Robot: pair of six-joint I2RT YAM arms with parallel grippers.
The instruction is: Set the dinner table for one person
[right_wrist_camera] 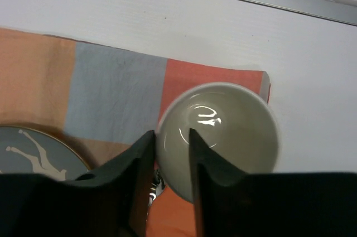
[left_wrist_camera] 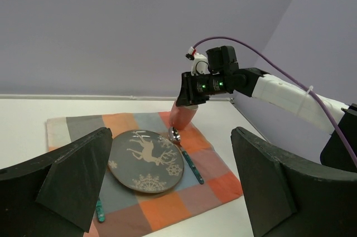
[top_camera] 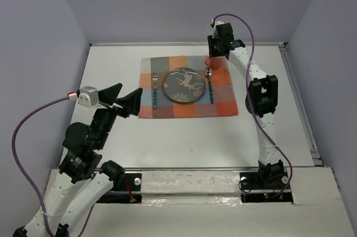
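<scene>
Pincer work first: the right pincer (right_wrist_camera: 172, 136) hangs over the far right corner of the cloth (top_camera: 223, 103), and its two fingers (right_wrist_camera: 139, 175) straddle the rim of the single cup (right_wrist_camera: 223, 131), one outside the wall and one inside. They stand close together, with a strip of the cup's pale inside showing between them. We cannot tell whether they are pinching the rim or merely flanking it, nor whether the cup's base sits on the cloth.

On the other side, the left pincer (top_camera: 130, 88) is released, its fingers spread wide. It hovers above the worktop (top_camera: 184, 142) just off the left edge of the cloth and grasps nothing.

We count one checkered cloth, orange, blue and grey, lying flat on the far half of the white worktop. That worktop spreads beneath everything, from the two arm bases at its near edge to the far wall, with a metal rail along its right side. One grey plate (top_camera: 183, 85) with a pale deer pattern sits in the middle of the cloth.

We count two teal-handled utensils on the cloth. One spoon (left_wrist_camera: 187, 156) lies just right of the plate, its bowl toward the cup. The other utensil (top_camera: 154, 93) lies just left of the plate, its head showing a fork's tines.
</scene>
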